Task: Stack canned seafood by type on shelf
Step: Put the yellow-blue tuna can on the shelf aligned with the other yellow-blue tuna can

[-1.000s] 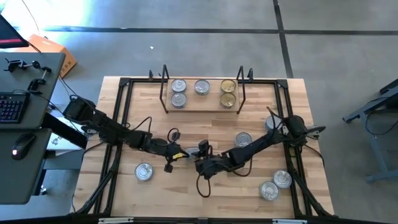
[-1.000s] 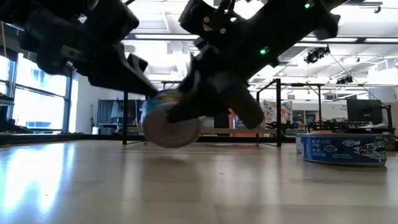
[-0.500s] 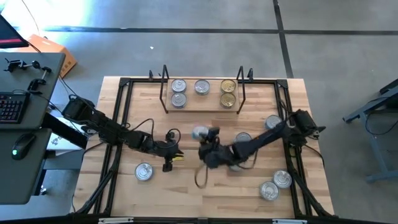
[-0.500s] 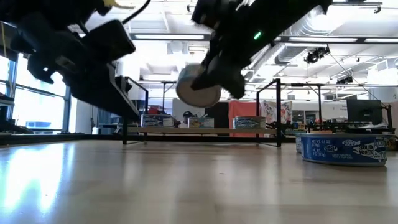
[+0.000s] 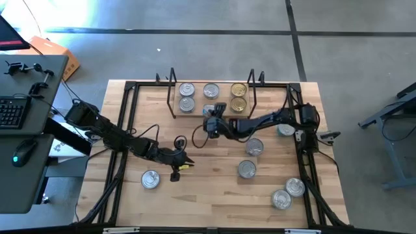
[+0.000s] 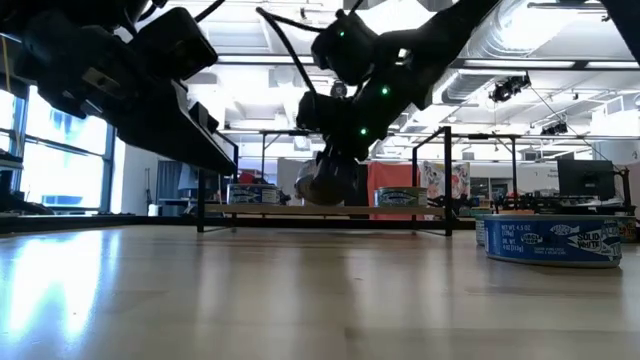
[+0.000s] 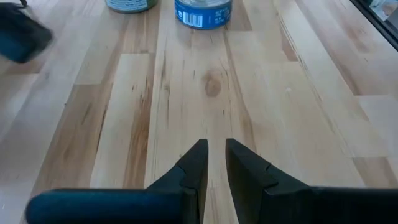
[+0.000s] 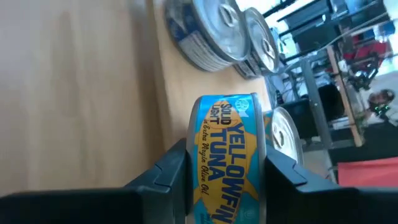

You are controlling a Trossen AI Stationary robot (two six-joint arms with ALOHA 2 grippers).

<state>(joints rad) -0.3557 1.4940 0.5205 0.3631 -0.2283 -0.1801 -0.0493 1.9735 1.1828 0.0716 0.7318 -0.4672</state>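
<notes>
Over the last second the right gripper (image 5: pixel 209 125) swung up from lower centre of the high view to just below the shelf (image 5: pixel 211 114), jaws clamped on a yellowfin tuna tin (image 8: pixel 225 158). We read this as placement about to start. The left gripper (image 7: pixel 210 163), lower left of centre, has eased off to a narrow gap and holds nothing. The right one is aimed at the empty front spot in the middle of the shelf; the arm hides most of the tin from above.

left tool (image 7: pixel 215 163): nearly closed, empty | above table (image 7: pixel 298 93) | two tins (image 7: pixel 203 12) ahead
</notes>
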